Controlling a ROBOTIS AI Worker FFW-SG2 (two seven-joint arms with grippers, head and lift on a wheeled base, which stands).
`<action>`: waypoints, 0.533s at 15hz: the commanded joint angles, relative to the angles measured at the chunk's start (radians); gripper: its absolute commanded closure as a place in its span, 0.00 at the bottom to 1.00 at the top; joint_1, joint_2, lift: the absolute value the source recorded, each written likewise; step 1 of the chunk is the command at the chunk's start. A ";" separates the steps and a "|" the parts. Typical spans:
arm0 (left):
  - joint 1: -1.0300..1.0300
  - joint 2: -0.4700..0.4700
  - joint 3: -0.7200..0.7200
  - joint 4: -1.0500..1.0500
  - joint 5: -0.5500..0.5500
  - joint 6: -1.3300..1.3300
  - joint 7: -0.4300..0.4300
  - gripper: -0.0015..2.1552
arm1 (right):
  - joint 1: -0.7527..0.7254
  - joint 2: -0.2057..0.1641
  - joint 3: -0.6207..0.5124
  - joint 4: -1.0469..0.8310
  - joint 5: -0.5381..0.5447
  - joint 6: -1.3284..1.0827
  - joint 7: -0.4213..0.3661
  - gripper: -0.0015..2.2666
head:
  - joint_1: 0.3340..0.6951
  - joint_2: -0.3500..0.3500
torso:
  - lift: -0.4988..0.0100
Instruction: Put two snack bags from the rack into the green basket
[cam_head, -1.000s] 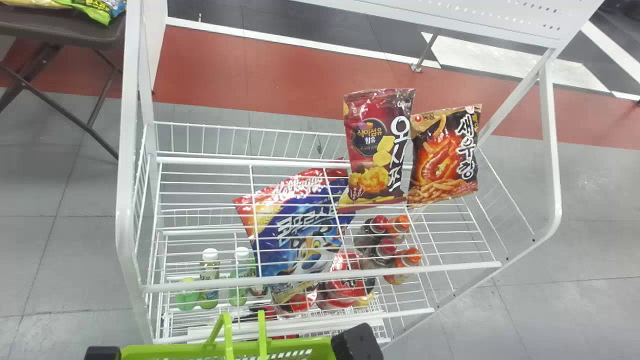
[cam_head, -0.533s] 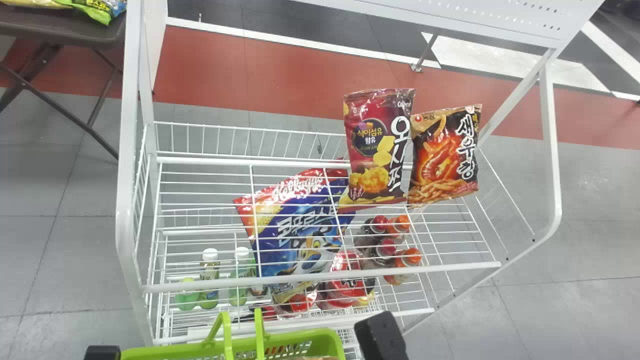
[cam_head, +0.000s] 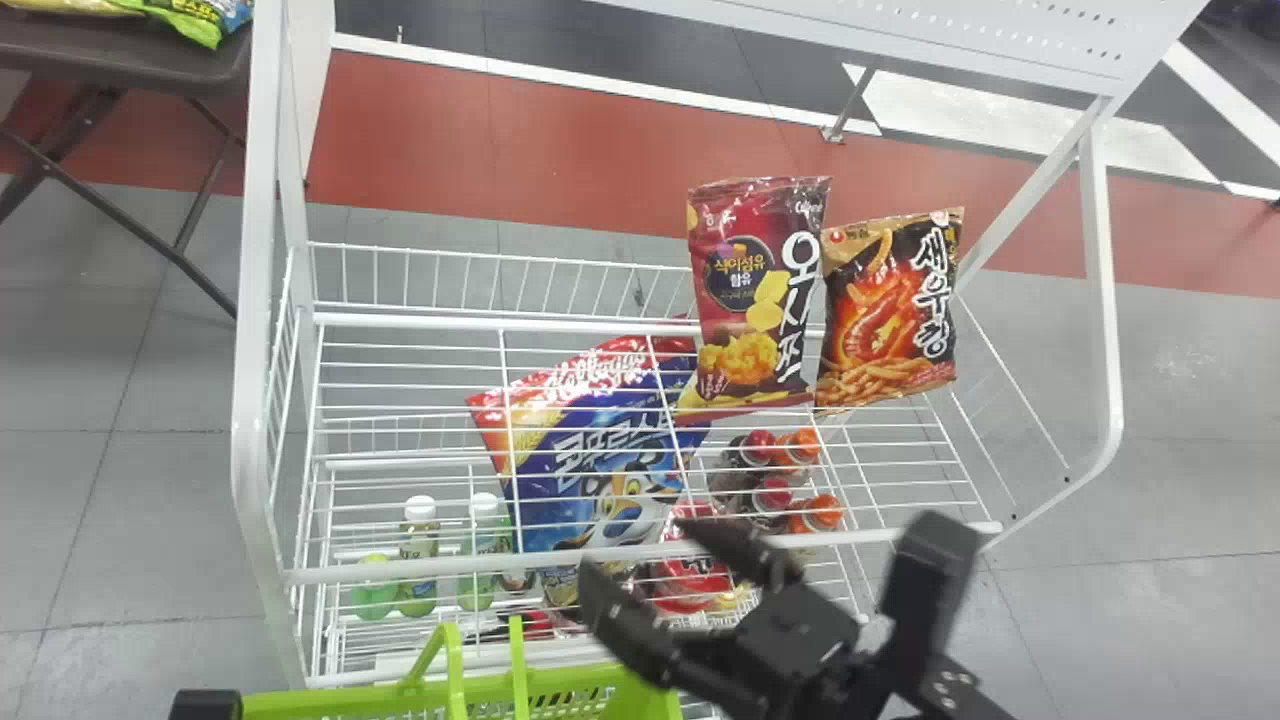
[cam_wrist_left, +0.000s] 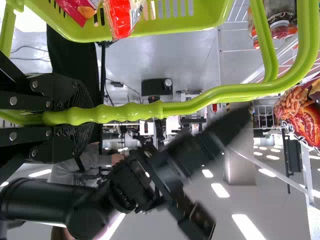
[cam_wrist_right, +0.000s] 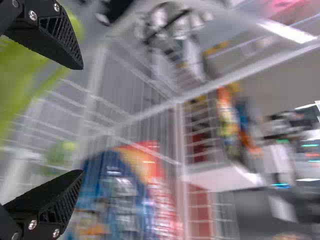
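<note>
the right tool (cam_wrist_right: 80, 120), wide and empty, moves from beside the green basket (cam_head: 640, 695) to the rack (cam_head: 400, 573): likely pick approach. the red bag (cam_head: 740, 290) and black bag (cam_head: 890, 310) stand racked. the left tool (cam_wrist_left: 75, 117) grips the handle (cam_wrist_left: 125, 112).

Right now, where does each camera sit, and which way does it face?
On head: forward and down at the white wire rack; right black tool shows.
On left wrist: faces past the green plastic basket; left black tool grips its handle, right arm beyond.
On right wrist: faces rack and blue-red bag; right tool open.
All share rack and basket.
</note>
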 joint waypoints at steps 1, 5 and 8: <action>0.000 -0.003 0.004 0.001 0.000 0.001 -0.005 0.67 | 0.041 0.004 0.037 0.103 0.025 -0.518 -0.030 0.03 | 1.00 0.00 | 0.97; -0.005 -0.003 0.005 0.007 0.000 0.001 -0.008 0.67 | 0.100 0.007 0.071 0.129 0.044 -0.613 -0.197 0.03 | 1.00 0.00 | 0.97; -0.008 -0.003 0.007 0.009 0.002 0.001 -0.011 0.67 | 0.120 0.016 0.066 0.115 0.036 -0.549 -0.232 0.03 | 1.00 0.00 | 0.97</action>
